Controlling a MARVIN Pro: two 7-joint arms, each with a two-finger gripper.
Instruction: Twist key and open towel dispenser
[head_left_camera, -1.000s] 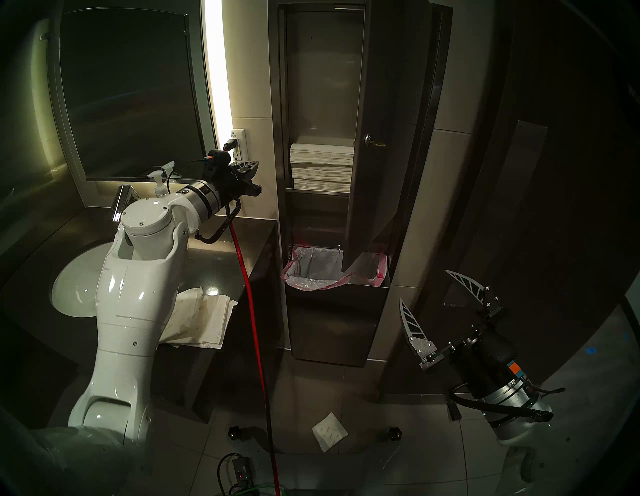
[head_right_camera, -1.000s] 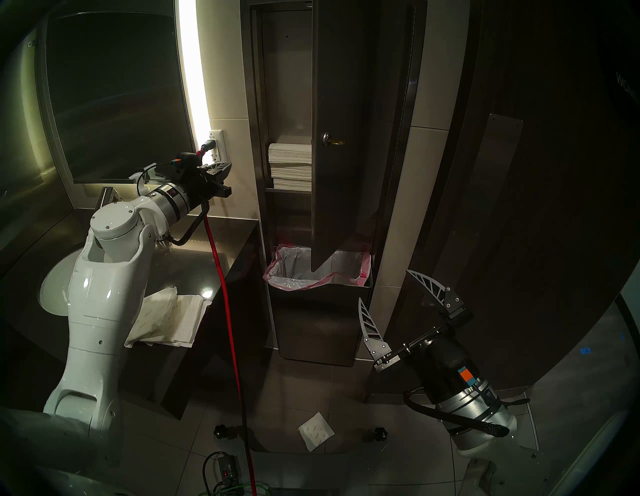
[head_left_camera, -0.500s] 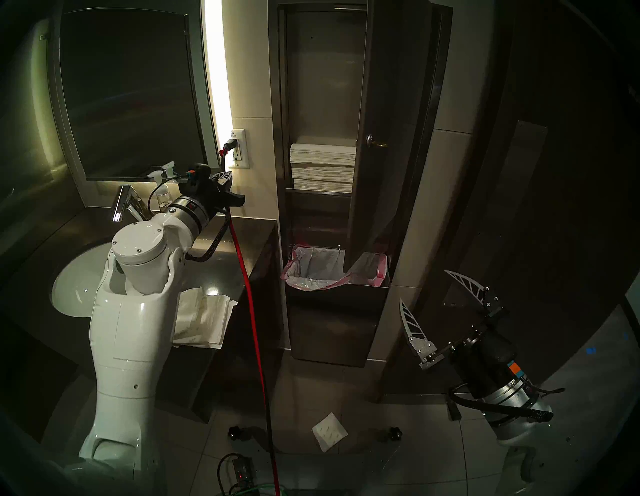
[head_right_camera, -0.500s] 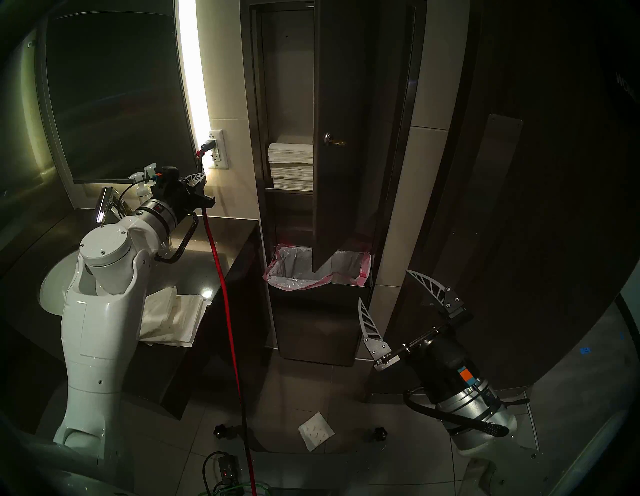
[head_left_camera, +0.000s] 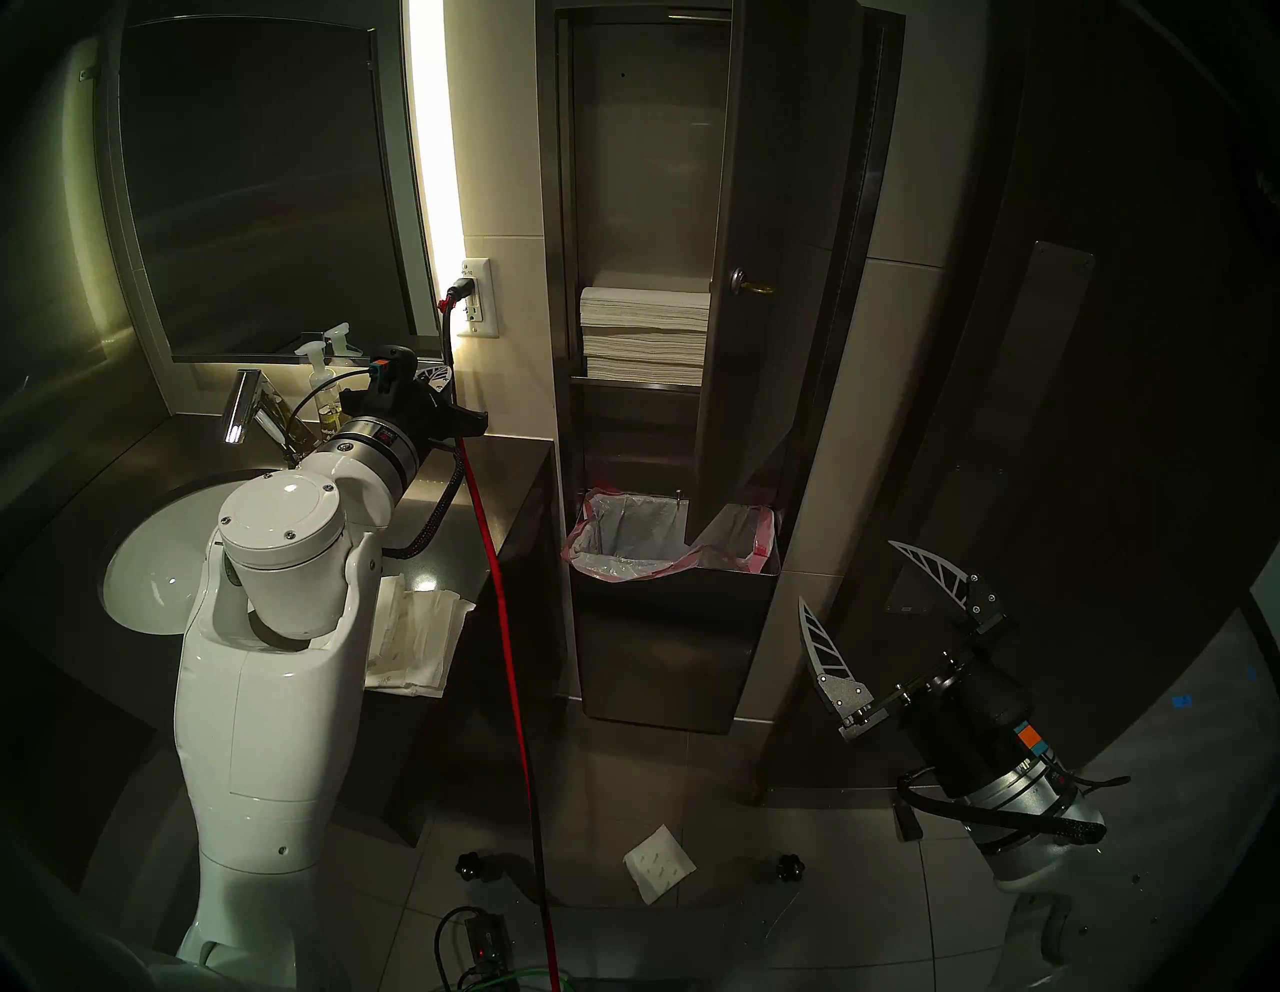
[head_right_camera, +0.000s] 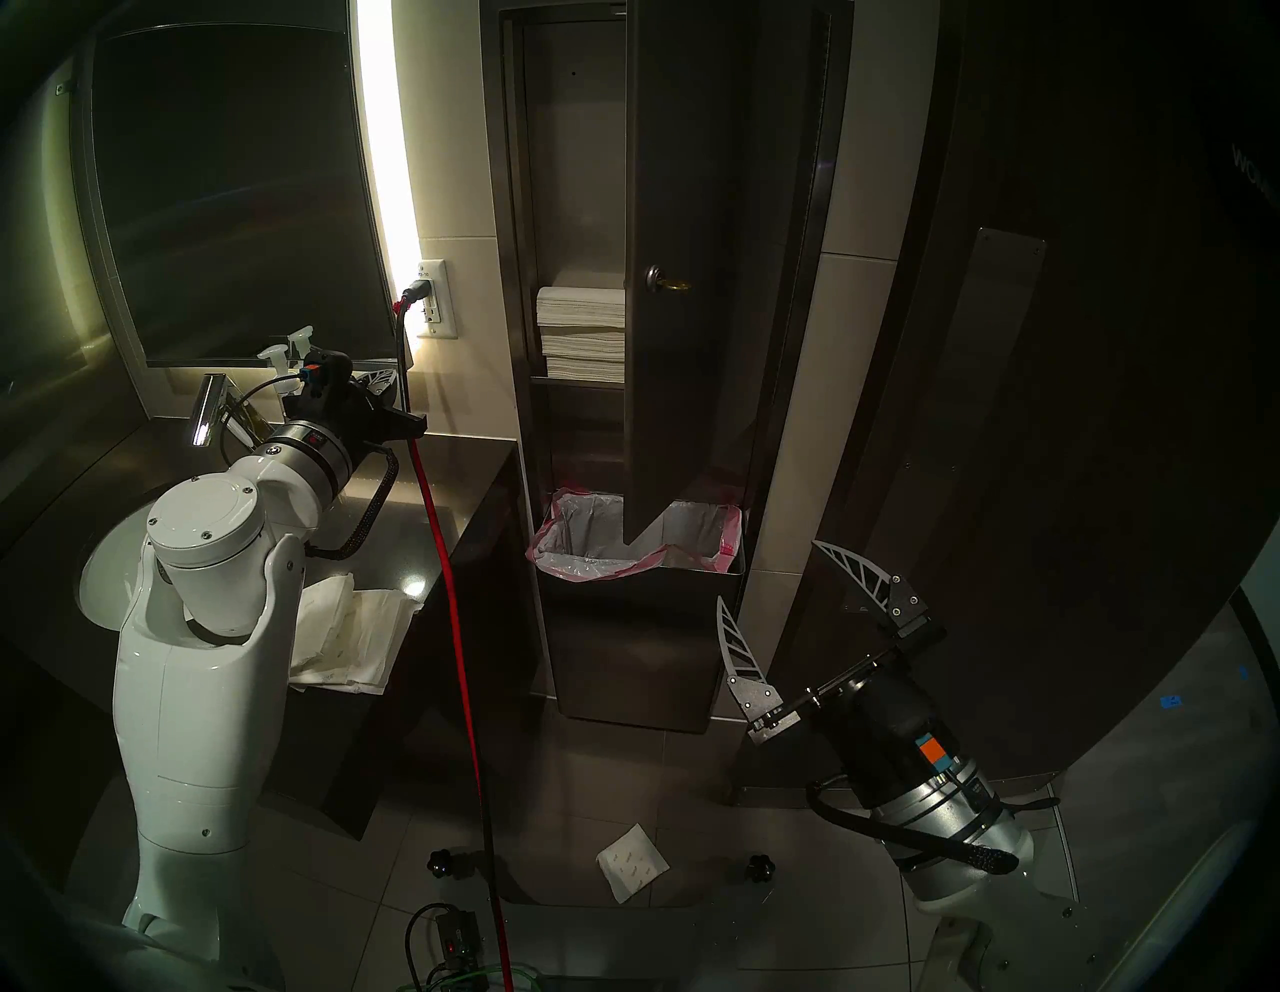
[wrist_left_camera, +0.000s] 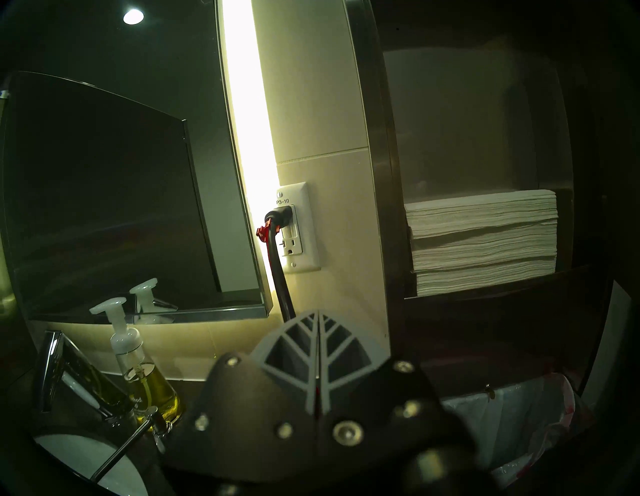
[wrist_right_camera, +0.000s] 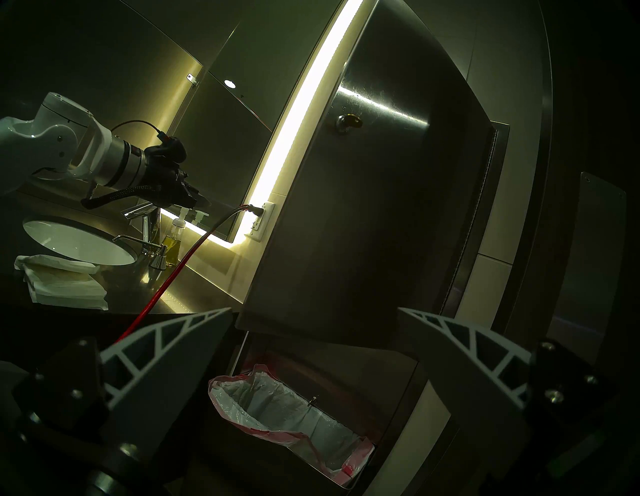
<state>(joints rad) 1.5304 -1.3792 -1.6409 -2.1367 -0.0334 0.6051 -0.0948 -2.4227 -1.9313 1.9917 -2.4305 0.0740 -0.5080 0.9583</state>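
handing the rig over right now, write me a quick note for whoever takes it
Left gripper: shut, empty, level above the sink counter, well left of the cabinet.
Right gripper: open, empty, low on the right near the waste bin.
Towel dispenser: door swung open on its right-side hinge, paper towels stacked inside.
Key: sits in the door's round lock.
Done: lock turned, door open.
Left: nothing on the task that I can see; mind the red cable hanging from the wall outlet beside the left arm.
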